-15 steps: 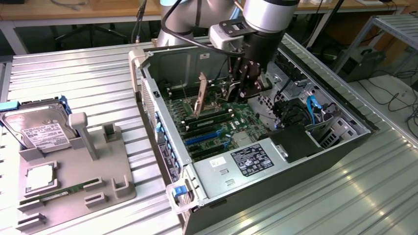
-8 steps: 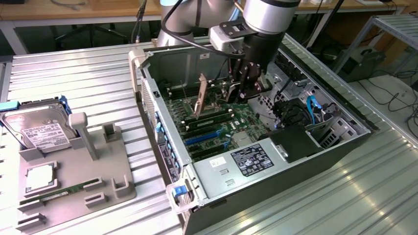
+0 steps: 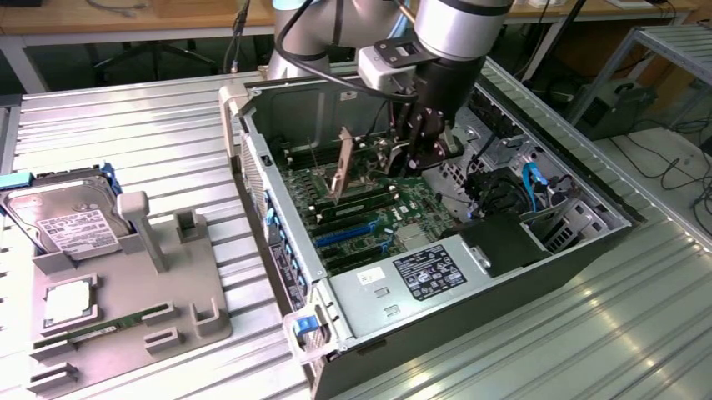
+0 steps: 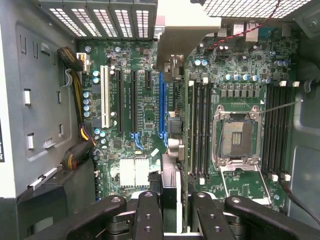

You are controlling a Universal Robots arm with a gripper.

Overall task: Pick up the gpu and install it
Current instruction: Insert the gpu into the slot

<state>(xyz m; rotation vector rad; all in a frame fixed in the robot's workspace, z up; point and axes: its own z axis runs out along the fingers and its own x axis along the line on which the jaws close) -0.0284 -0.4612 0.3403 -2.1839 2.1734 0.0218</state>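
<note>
- In the exterior view, the gripper (image 3: 414,148) is seen lowered into the open computer case (image 3: 573,218), above the green motherboard (image 3: 384,212).
- The gpu (image 3: 347,158) is seen there held upright on edge just beside the gripper fingers, over the motherboard near the memory slots; it is seated in no slot as far as can be told.
- In the wrist view, the gpu (image 4: 170,185) is seen edge-on between the two black fingers (image 4: 147,215), which are closed against its sides, so the card is grasped.
- The wrist view lays out the board from above: the empty CPU socket (image 4: 237,137), a white expansion slot (image 4: 105,95), a blue expansion slot (image 4: 161,105) and a yellow-and-black cable bundle (image 4: 77,95).
- The exterior view alone gives the surroundings: a grey fixture tray (image 3: 122,308) lies to the exterior view's left of the case, well apart from it.
- On the tray a silver hard drive (image 3: 72,221) with a white label stands tilted, and a green memory stick (image 3: 100,329) stands on its long edge.
- Case and tray rest on a ribbed metal table (image 3: 133,133).
- Wooden benches (image 3: 145,21) and floor cables (image 3: 668,162) are seen behind.
</note>
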